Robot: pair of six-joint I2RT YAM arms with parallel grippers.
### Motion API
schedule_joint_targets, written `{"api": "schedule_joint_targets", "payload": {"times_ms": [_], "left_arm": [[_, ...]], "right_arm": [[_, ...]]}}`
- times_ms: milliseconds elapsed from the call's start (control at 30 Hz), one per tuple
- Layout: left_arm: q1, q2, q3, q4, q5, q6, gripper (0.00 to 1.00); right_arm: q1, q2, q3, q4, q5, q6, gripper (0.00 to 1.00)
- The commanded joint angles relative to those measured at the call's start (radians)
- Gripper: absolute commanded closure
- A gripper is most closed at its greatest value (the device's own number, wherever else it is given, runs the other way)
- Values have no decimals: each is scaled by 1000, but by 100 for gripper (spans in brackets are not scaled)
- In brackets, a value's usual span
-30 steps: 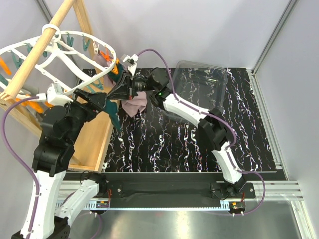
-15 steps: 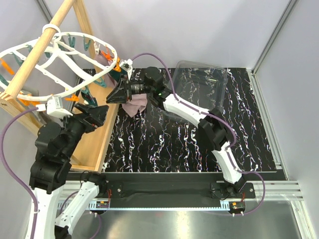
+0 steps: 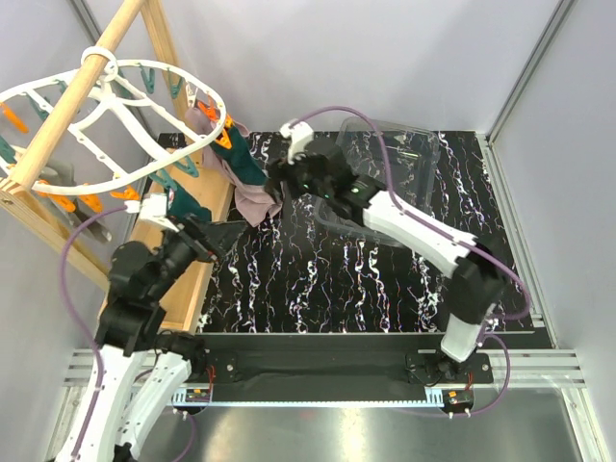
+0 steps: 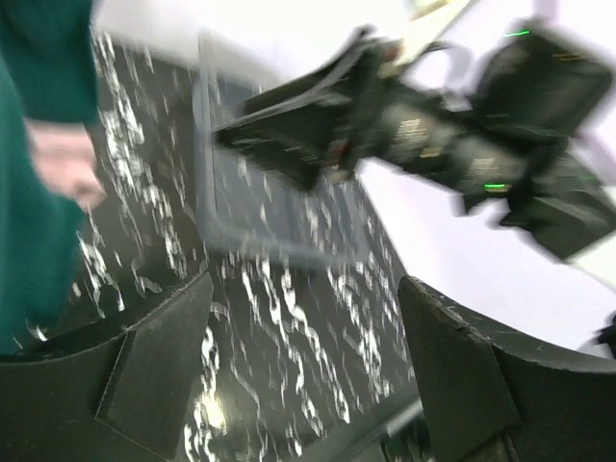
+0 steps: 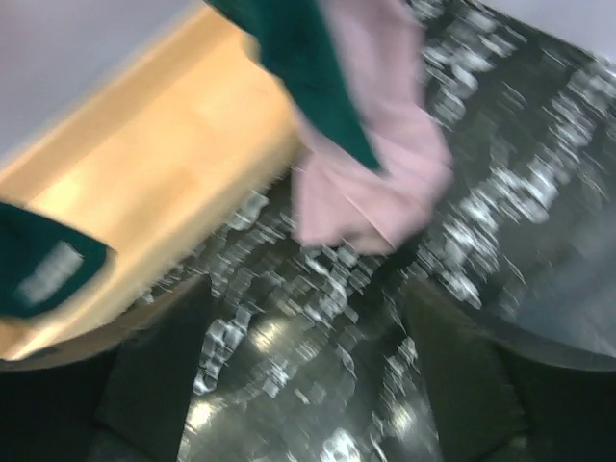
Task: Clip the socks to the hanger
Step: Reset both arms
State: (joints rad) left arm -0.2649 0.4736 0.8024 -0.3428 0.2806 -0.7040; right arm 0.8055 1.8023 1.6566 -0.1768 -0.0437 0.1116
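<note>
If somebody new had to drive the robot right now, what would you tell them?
Left gripper: open, holding nothing.
Right gripper: open, holding nothing.
Both teal socks look like they are hanging from the white hanger. The far sock is under an orange peg, and the near sock is just past the left gripper.
Done: both socks seem to be clipped on.
Left: check that each peg really grips, because the wrist views are too blurry to tell. Then pull both arms back.
The pink cloth beside the far sock is not part of the job.
</note>
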Motion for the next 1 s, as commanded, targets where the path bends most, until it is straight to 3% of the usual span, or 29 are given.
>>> {"api": "schedule_joint_targets", "payload": {"times_ms": [0,67,233,467,733,900,967], "left_arm": [[-69,26,-57,192,49,-48,18],[-150,37,-72,200,-30,-11,17],[-270,56,-92,226,-164,50,17],[-290,8,-242,280,-199,63,10],[-290,-308,-563,294,-166,-32,2],[-290,-598,-739,246,-118,-173,1],[-290,-626,-799,269,-84,-216,1]], "right_arm": [[-34,-148,-165,-53,240,14,10],[-57,-250,-340,-8,254,80,0],[-66,-522,-726,79,382,218,0],[-71,-855,-1003,106,416,427,0],[-71,-1418,-1414,148,418,687,1],[-69,-1791,-1564,-59,464,888,0],[-71,-1700,-1569,-79,476,996,0]]}}
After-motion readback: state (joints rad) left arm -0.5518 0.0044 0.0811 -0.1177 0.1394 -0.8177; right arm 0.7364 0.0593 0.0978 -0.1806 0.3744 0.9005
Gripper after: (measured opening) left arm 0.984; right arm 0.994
